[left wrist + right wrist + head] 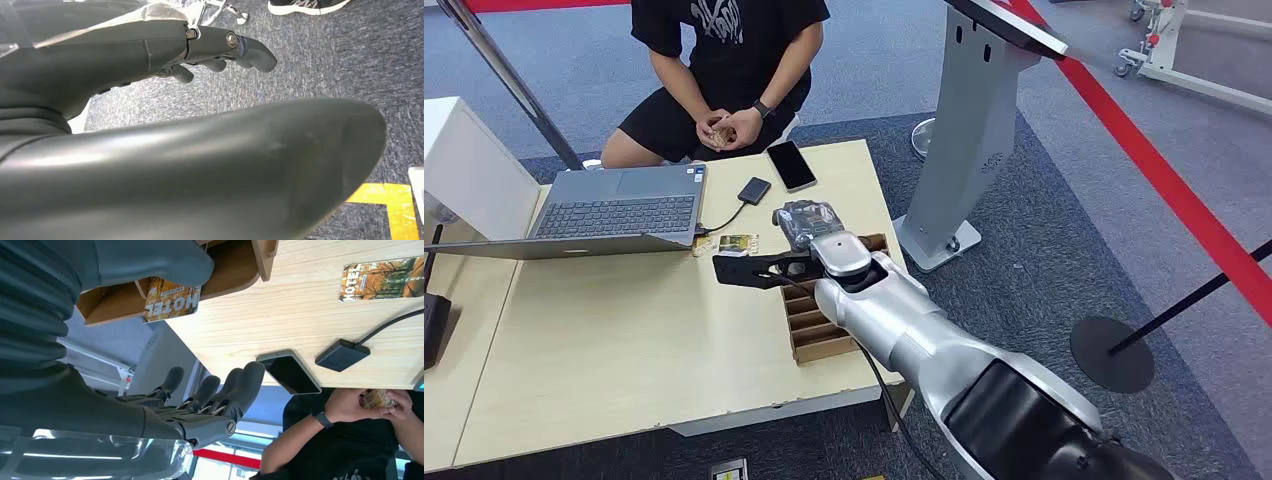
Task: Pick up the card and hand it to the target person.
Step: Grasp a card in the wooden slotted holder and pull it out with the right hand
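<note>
A card (737, 243) printed with an autumn picture lies flat on the table beside the laptop's corner; it appears as the card (382, 277) in the right wrist view. A second card (171, 301) reading MOTEL stands in the wooden card box (824, 335). My right hand (809, 222) hovers over the far end of that box, fingers (215, 392) half bent and apart, thumb (150, 260) just above the boxed card, holding nothing. My left hand (200, 50) hangs over the carpet, also holding nothing. The person (724, 50) sits across the table with clasped hands (375, 400).
An open laptop (614, 210) takes up the table's far left. A phone (791, 165) and a small black hub (754, 190) with a cable lie between the card and the person. A grey kiosk stand (969, 130) rises to the right of the table.
</note>
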Controlling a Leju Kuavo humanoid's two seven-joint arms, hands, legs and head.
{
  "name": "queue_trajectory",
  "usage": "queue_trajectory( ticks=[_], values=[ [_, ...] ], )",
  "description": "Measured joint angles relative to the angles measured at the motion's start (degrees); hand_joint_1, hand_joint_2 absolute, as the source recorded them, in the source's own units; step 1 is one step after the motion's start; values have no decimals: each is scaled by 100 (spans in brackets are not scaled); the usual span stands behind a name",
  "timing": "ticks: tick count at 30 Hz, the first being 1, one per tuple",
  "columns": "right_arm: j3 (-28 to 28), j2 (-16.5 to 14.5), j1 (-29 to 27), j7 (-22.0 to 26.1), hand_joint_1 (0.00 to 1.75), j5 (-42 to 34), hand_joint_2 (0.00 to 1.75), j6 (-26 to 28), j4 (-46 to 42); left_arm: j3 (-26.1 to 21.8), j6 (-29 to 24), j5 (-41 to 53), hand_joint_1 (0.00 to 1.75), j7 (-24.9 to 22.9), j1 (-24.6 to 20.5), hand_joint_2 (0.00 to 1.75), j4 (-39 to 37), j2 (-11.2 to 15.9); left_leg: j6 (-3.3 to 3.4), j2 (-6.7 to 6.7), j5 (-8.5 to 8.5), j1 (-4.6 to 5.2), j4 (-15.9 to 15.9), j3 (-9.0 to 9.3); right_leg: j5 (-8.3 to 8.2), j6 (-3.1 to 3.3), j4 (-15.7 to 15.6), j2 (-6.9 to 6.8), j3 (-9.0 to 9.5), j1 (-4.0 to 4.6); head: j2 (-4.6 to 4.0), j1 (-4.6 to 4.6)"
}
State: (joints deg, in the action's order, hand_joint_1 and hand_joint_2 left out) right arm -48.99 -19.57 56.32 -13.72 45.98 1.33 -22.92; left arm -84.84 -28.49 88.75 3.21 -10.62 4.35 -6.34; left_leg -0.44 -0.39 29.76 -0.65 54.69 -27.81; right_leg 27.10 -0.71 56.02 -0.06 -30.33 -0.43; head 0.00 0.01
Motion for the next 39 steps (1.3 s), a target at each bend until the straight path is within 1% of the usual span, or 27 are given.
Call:
queue_trajectory(
  ticks=[4,10,16,24,34,39],
  values=[
    [-17,-27,-5,-2,91,-58,175,-13,-44,-17,-47,-4,0,-59,-6,0,-2,0,0,0,0,0,0,0,0,0,0,0,0,0,0,-1],
    [-79,-57,-18,-151,92,-170,175,-30,-81,-110,-110,-1,0,-72,-9,0,-16,0,0,0,0,0,0,1,0,0,0,0,0,0,0,-1],
    [-115,-36,-19,-291,89,-192,175,5,-40,-145,-105,19,0,84,-11,0,-21,0,0,0,0,0,0,1,0,0,0,0,-1,0,0,1],
    [-148,64,-22,-421,87,-201,175,21,14,-143,-17,21,0,260,-9,0,-22,0,0,0,0,0,0,1,0,0,0,0,-1,0,0,0],
    [-158,230,-27,-543,93,-185,175,30,45,-141,-13,21,0,332,-1,0,-22,-1,0,0,0,0,0,1,0,0,0,0,-1,0,0,-1],
    [-162,255,-42,-543,105,-178,175,45,45,-141,3,21,0,333,1,0,-22,-8,0,0,0,0,0,1,0,0,0,0,-2,0,0,-1]
  ],
)
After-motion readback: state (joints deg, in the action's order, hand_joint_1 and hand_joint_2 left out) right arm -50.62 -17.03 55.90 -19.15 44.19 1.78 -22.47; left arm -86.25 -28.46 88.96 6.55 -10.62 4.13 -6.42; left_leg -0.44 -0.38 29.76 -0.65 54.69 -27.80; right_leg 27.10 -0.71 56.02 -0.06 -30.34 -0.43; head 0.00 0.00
